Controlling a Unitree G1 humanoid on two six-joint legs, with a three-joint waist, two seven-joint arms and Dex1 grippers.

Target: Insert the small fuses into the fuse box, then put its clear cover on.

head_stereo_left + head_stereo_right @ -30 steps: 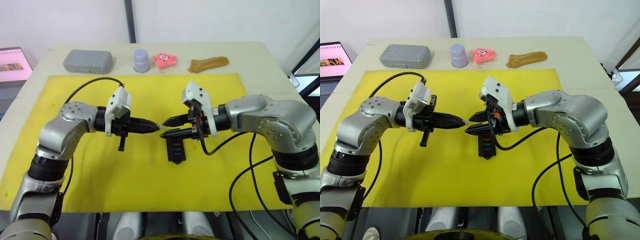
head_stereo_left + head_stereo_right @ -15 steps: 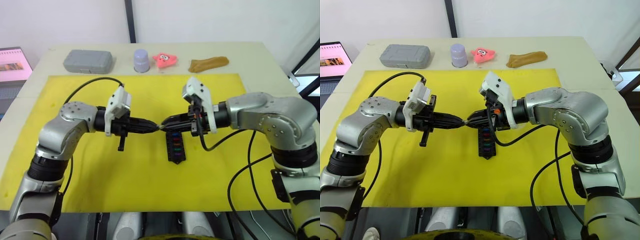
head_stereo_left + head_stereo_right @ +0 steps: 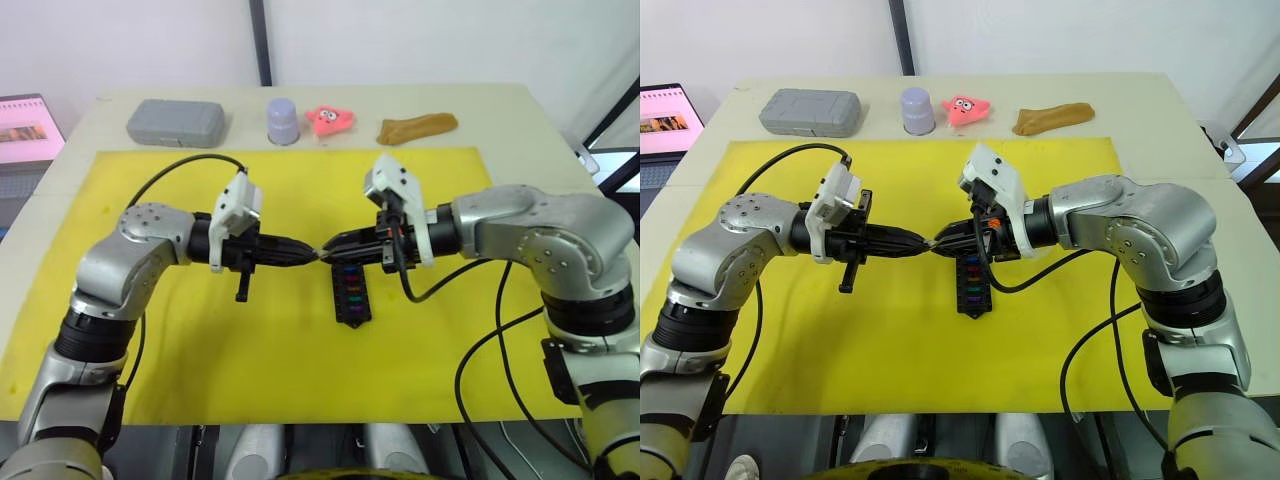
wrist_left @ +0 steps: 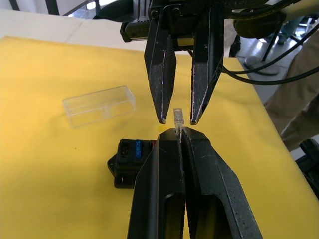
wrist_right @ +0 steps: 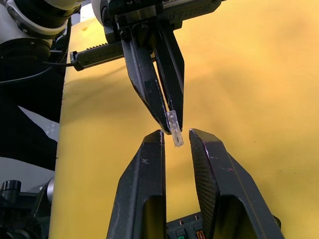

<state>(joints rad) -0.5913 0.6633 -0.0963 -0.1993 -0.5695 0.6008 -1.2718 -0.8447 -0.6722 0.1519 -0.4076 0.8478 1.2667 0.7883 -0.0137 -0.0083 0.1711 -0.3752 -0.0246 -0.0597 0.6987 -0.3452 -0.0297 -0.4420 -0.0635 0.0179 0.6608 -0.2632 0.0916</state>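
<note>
My left gripper (image 3: 314, 253) is shut on a small pale clear fuse (image 4: 177, 117), which sticks out of its tips. My right gripper (image 3: 327, 249) faces it tip to tip, open by a narrow gap, with one finger on each side of that fuse (image 5: 174, 130). I see no firm contact between the fingers and the fuse. The black fuse box (image 3: 350, 293) lies on the yellow mat just below and in front of the two tips. Several coloured fuses sit in its slots. The clear cover (image 4: 98, 105) lies flat on the mat beside the box.
Along the table's far edge stand a grey case (image 3: 175, 122), a lilac cup (image 3: 282, 120), a pink toy (image 3: 330, 119) and a brown lump (image 3: 417, 127). The yellow mat (image 3: 200, 350) covers most of the table. A screen (image 3: 28, 130) sits off the table's left.
A second ago my right gripper stood partly open a little lower. It has since risen to the left tips and narrowed around the fuse. My left arm has held still.
</note>
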